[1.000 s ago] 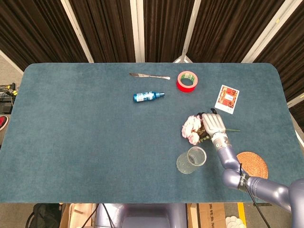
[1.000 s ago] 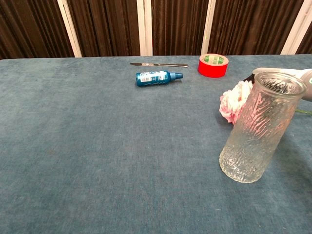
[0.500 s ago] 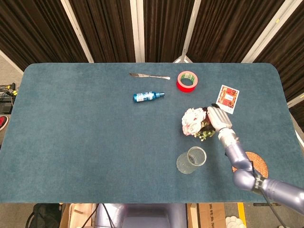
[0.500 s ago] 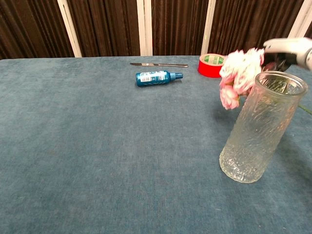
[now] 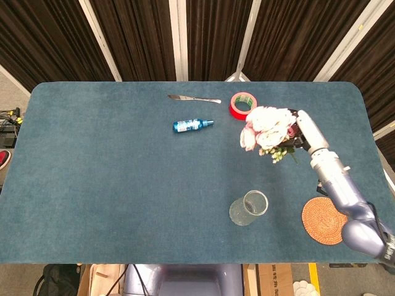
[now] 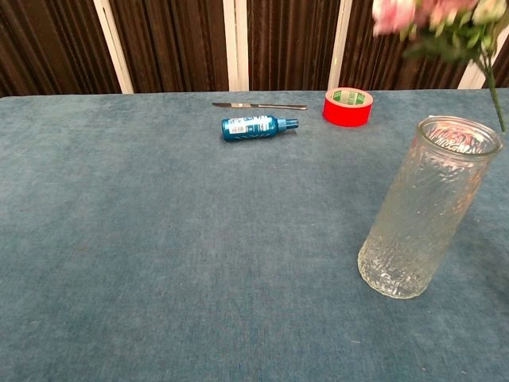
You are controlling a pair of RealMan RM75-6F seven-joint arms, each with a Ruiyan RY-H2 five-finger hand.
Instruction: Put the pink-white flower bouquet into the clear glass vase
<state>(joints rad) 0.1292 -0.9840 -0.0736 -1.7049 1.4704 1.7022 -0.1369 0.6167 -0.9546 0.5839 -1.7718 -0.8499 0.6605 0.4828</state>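
My right hand (image 5: 307, 131) holds the pink-white flower bouquet (image 5: 266, 127) high above the table, blooms pointing left in the head view. In the chest view only the blooms (image 6: 429, 14) and a green stem (image 6: 495, 87) show at the top right edge, above the vase; the hand itself is out of that frame. The clear glass vase (image 5: 249, 208) (image 6: 421, 207) stands upright and empty on the blue table, nearer to me than the bouquet. My left hand is not visible in either view.
A red tape roll (image 5: 242, 105), a blue spray bottle (image 5: 193, 125) and a knife (image 5: 194, 98) lie at the back of the table. A woven coaster (image 5: 324, 220) sits right of the vase.
My right hand has lifted the bouquet off the table and carried it up and away from me; the card it passed over is now hidden behind it. The vase has not moved.
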